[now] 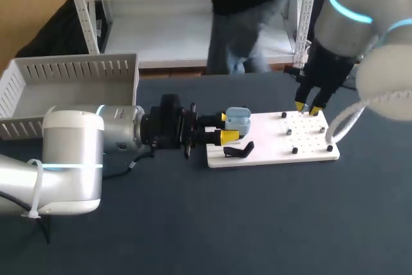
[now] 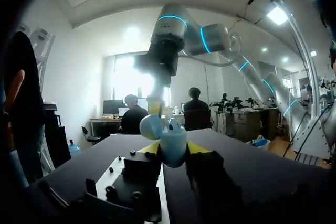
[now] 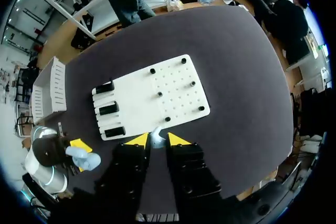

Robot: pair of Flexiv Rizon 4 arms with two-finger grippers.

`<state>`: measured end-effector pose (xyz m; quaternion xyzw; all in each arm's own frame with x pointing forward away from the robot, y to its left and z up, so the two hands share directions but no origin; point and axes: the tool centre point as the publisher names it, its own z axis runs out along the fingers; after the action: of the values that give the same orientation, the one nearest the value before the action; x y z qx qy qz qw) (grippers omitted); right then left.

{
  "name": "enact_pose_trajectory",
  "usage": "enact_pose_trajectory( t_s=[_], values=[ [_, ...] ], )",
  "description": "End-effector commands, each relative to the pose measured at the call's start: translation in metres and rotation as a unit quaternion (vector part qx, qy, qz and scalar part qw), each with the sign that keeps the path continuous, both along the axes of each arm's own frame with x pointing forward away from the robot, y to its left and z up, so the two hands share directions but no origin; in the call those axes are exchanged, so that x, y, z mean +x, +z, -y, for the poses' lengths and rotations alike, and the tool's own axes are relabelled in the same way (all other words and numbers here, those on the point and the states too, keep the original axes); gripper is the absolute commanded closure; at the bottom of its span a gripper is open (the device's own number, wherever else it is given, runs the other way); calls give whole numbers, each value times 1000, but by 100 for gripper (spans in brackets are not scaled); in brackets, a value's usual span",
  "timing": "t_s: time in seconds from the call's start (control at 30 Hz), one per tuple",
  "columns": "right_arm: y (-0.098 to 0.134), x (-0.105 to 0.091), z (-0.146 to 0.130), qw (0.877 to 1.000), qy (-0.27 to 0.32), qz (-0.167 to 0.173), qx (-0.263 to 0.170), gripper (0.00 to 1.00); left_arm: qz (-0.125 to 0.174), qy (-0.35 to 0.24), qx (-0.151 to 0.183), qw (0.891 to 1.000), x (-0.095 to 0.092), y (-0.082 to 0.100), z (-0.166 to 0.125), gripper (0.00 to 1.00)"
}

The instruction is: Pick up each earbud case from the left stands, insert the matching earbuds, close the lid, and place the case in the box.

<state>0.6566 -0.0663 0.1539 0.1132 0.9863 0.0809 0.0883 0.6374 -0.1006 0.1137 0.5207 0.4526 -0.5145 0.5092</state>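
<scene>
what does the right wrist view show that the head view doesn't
Only the right wrist view: all three black stands along one end of the white board. Only the head view: the full length of my left arm, from the view's left; just one stand shows there. Both: a pale earbud pinched in the right gripper, the white board, the blue case held in the left gripper, and the grey box.
</scene>
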Motion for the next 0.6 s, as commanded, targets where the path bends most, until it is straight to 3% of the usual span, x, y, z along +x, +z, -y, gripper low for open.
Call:
enact_pose_trajectory(
  t_s=[0.03, 0.17, 0.33, 0.6],
  values=[
    [58, -25, -4, 999, 49, -17, 10, 100, 1, 0, -1, 1000, 1, -1, 0, 100],
    [78, -44, -24, 992, 124, -12, 24, 100, 1, 0, -1, 1000, 1, -1, 0, 100],
    [81, -59, -47, 974, 219, -27, 41, 100, 1, 0, -1, 1000, 1, -1, 0, 100],
    [80, -69, -76, 961, 274, -18, 25, 100, 1, 0, -1, 1000, 1, -1, 0, 100]
  ],
)
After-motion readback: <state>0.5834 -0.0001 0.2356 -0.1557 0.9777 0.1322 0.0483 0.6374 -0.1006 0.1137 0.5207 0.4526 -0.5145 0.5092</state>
